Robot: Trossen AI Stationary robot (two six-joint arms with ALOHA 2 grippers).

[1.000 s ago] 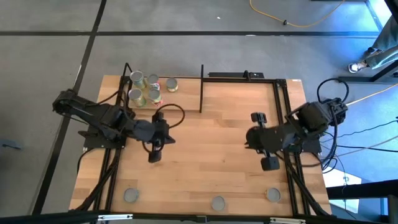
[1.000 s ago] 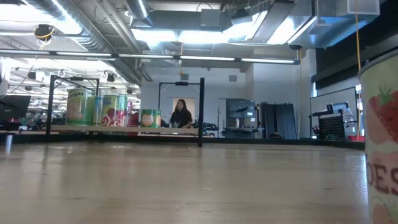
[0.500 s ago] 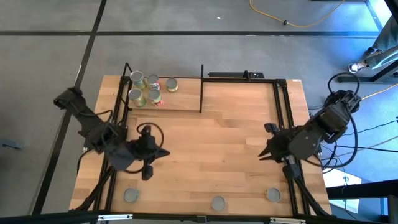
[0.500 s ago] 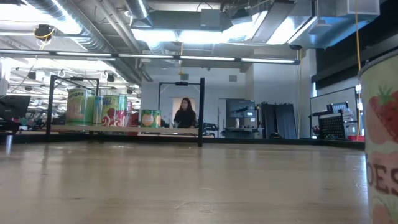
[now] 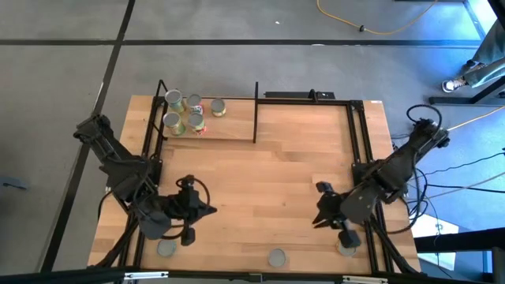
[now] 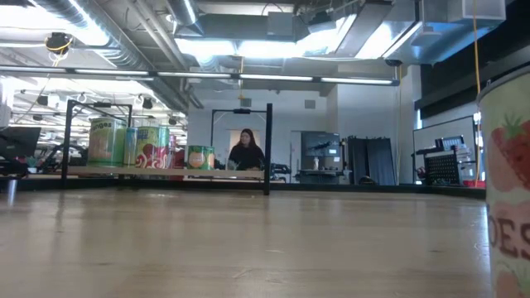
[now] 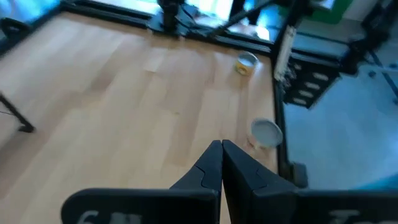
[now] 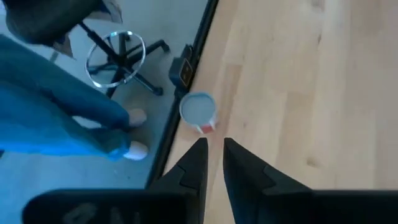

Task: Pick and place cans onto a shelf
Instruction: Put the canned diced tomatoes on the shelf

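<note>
Over on the left the shelf [image 5: 207, 128] holds five cans [image 5: 184, 113], nearer me the left gripper [image 5: 188, 238] hangs pinched together beside a loose can [image 5: 166, 248], and the right gripper [image 5: 347, 237], fingers slightly apart, hovers empty over another can [image 5: 346, 248].

The only lettering I can make out is on the can [image 6: 507, 178] standing closest to the low camera, at the counter's near edge: large reddish letters, cut off by the picture's border, that look like "DES", below a strawberry picture. The labels on the cans on the shelf [image 6: 166, 171] carry print, but it is too small for me to read
</note>
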